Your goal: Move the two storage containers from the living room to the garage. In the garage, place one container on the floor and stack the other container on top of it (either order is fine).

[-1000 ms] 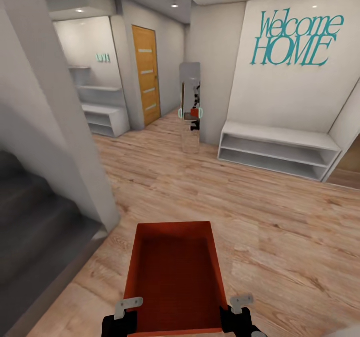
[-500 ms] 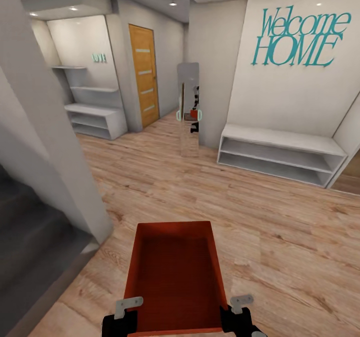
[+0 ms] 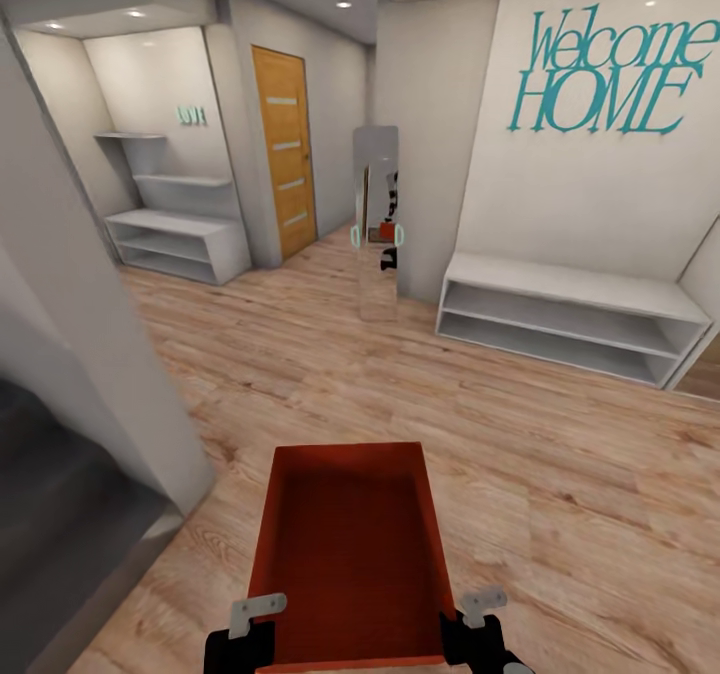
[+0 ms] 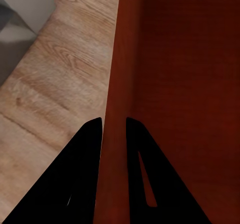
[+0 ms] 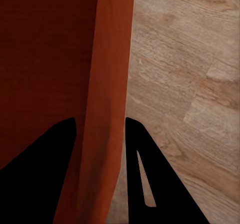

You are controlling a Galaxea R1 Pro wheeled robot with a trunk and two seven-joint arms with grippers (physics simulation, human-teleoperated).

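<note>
You have one orange-red storage container (image 3: 350, 554) carried low in front of you, over light wood-plank flooring (image 3: 560, 474). Your left gripper (image 4: 114, 126) is clamped on the container's left wall near its near corner, one finger outside and one inside, pressing the thin wall. Your right gripper (image 5: 100, 126) grips the right wall the same way, jaws nearly closed around it. Ahead, a white low shelf unit (image 3: 565, 314) stands under teal "Welcome HOME" lettering (image 3: 605, 74). A tall mirror (image 3: 378, 219) stands left of it, beside a wooden door (image 3: 285, 149). A grey wall (image 3: 80, 334) is close on your left.
</note>
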